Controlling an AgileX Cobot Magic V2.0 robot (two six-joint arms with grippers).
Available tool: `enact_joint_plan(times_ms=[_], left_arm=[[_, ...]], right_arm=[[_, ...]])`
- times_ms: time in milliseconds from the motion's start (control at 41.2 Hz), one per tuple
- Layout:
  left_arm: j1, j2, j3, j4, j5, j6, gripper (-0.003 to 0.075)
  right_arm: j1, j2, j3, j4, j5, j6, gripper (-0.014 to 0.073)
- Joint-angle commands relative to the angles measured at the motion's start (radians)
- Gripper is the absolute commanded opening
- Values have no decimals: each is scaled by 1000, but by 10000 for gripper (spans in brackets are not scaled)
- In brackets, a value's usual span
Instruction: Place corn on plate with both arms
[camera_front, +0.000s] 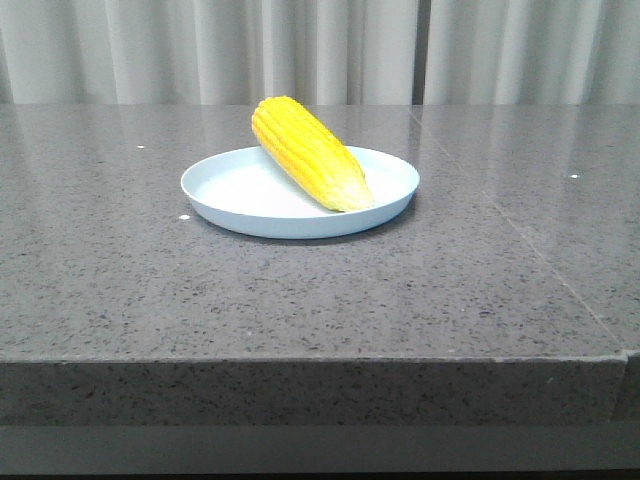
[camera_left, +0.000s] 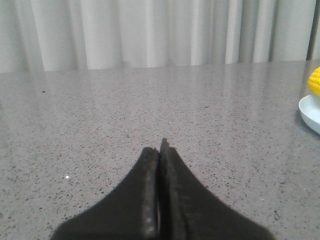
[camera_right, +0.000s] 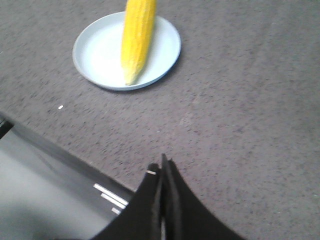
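Note:
The yellow corn (camera_front: 307, 152) lies on the pale blue plate (camera_front: 230, 190) in the middle of the table, its pale tip pointing to the front right and its thick end overhanging the far rim. The right wrist view shows the corn (camera_right: 136, 37) on the plate (camera_right: 97, 50) too. The left wrist view shows only an edge of the corn (camera_left: 315, 82) and of the plate (camera_left: 310, 111). My left gripper (camera_left: 160, 150) is shut and empty, high over bare table, apart from the plate. My right gripper (camera_right: 161, 170) is shut and empty over the table's front edge. Neither gripper shows in the front view.
The grey speckled stone table (camera_front: 300, 300) has a front edge (camera_right: 65, 155) far below my right gripper. Grey curtains (camera_front: 320, 50) hang behind the table. A seam (camera_front: 520, 240) runs across the tabletop on the right.

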Motion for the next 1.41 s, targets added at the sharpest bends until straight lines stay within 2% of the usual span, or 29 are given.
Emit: enact_joint_plan(times_ms=[0, 170, 292, 607, 923, 1385], left_arm=[[2, -19, 22, -5, -89, -5, -20], [2, -19, 22, -5, -89, -5, -20], [2, -19, 22, -5, -89, -5, -20], [2, -19, 22, -5, -89, -5, -20], [2, -19, 22, -5, -89, -5, -20], [2, -19, 22, -5, -89, -5, -20]], right_arm=[[-113, -70, 63, 6, -204, -11, -67], [-289, -256, 308, 6, -515, -11, -67], [-370, -380, 483, 6, -662, -11, -67], [-391, -538, 805, 6, -947, -11, -67], [-338, -538, 904, 6, -1034, -11, -67], [-343, -538, 903, 6, -1045, -6, -67]])
